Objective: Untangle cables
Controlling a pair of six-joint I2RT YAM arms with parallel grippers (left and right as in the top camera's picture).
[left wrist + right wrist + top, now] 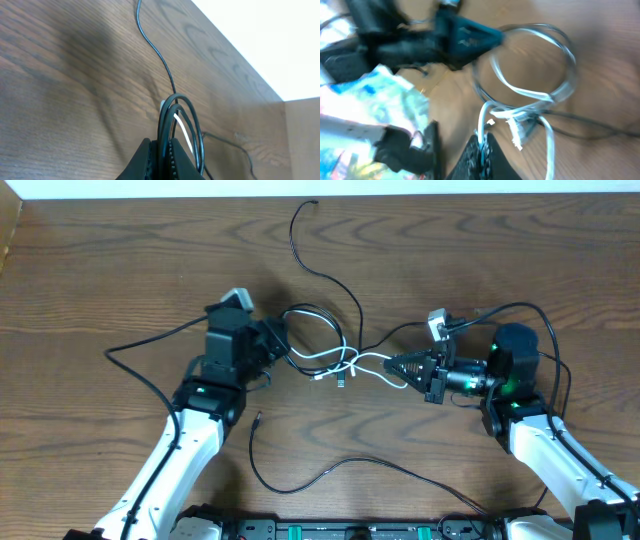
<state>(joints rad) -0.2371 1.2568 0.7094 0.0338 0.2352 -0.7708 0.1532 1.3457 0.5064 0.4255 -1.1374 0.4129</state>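
Note:
The cables hang knotted above the middle of the table: a white cable [325, 352] in loops, wound with a black cable [322, 278] that runs off to the far edge. My left gripper [277, 346] is at the knot's left side, shut on a loop of black cable [186, 111]; a bit of white cable [183, 128] shows behind it. My right gripper [392, 365] is at the knot's right side, shut on a white cable strand [484, 117]. The white loops [566, 60] spread ahead of it, blurred. The left gripper [470, 35] faces it.
A separate black cable [300, 483] curves across the near side of the table, its plug end [258, 418] beside the left arm. The arms' own thicker black wires [150, 340] arc outward on both sides. The table's far edge [400, 196] lies beyond the knot.

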